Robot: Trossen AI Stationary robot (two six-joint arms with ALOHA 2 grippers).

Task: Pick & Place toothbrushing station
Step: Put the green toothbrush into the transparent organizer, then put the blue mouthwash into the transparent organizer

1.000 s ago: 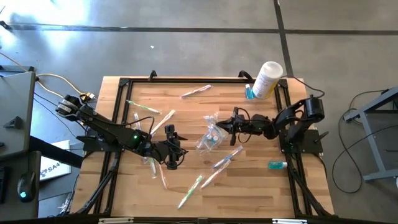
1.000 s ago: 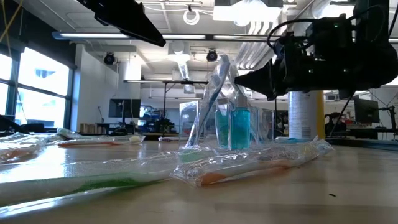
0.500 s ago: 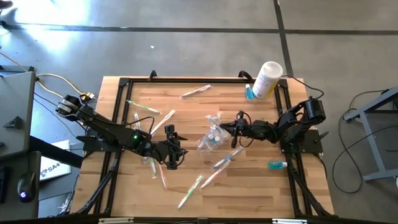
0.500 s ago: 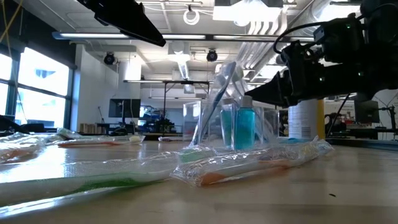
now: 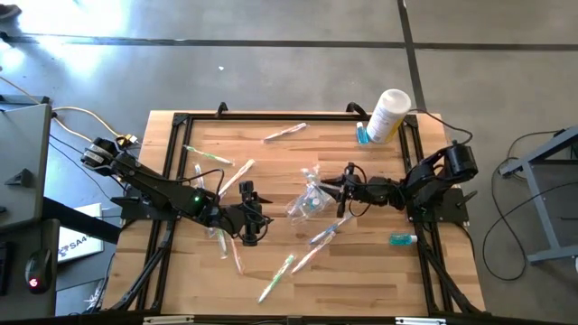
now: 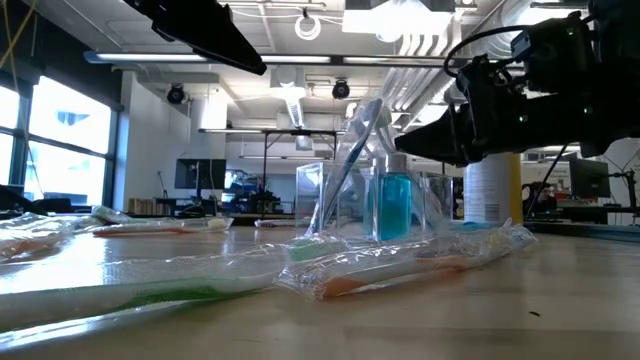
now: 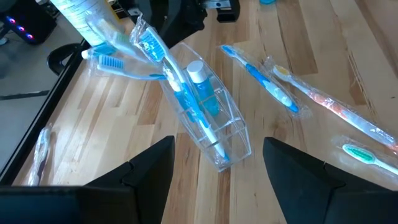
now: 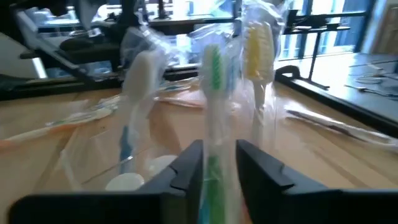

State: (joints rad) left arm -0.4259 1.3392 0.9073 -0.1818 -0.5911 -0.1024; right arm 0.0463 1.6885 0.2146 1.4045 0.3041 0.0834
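Right end effector (image 5: 340, 189): releasing a green toothbrush (image 8: 213, 118) in the clear bag (image 5: 308, 194), mid-counter (image 5: 343, 271). Left end effector (image 5: 247, 200): open, near the counter's left side.

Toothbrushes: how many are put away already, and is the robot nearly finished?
Not nearly. Done: a few brushes and a teal tube stand in the clear holder. In hand: the right hand releases a wrapped green toothbrush at the holder; the left hand waits open nearby. Left: several wrapped toothbrushes lie scattered on the table.
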